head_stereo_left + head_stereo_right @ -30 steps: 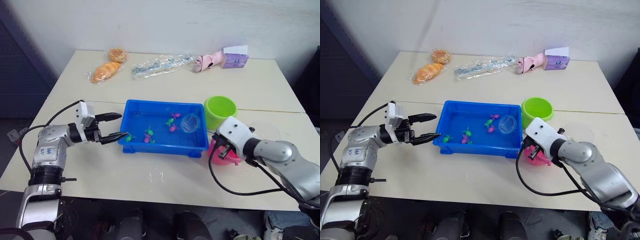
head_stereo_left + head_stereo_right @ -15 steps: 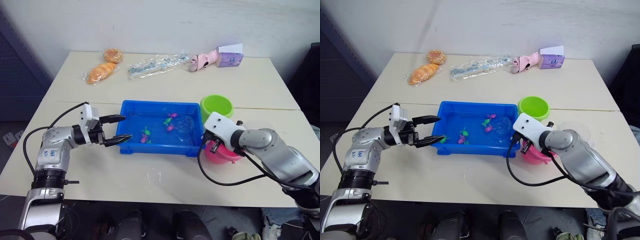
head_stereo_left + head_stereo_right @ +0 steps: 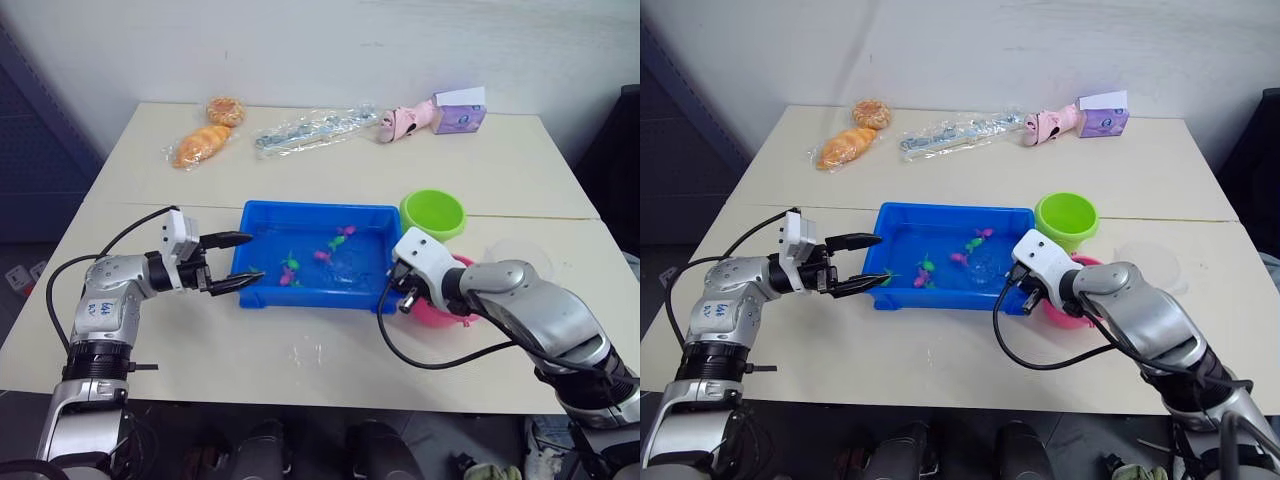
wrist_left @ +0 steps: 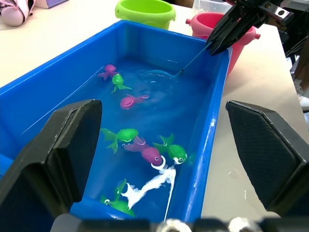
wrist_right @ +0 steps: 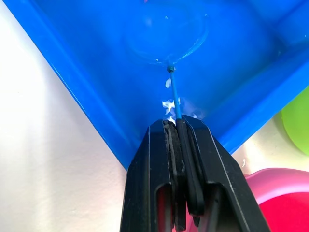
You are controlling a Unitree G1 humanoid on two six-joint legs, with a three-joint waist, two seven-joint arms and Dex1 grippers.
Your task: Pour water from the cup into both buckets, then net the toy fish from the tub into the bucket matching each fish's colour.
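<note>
Blue tub [image 3: 262, 212] sits mid-desk [image 3: 300, 350], water inside, with green and magenta toy fish [image 4: 126, 137] scattered through it: one cluster near the left gripper's end, a few more toward the middle. Right gripper [image 5: 179, 126]: jaws together, clamped on the thin handle of the net [image 4: 157, 78]. Net hoop is dipped in the water at the end of the tub nearer the buckets; no fish visible inside the hoop. Left gripper [image 3: 240, 262]: jaws apart, holding nothing, hovering at the opposite short end of the tub, one finger above the rim, the other just outside the wall. Green bucket [image 3: 433, 213] stands just beside the tub's far right corner. Pink bucket [image 4: 205, 26] is just beside it on the near side, partly behind the right wrist. Clear cup [image 3: 517, 256] stands on the desk right of the buckets. Bread, a plastic bag, a pink toy and a purple box lie along the far edge of the desk
</note>
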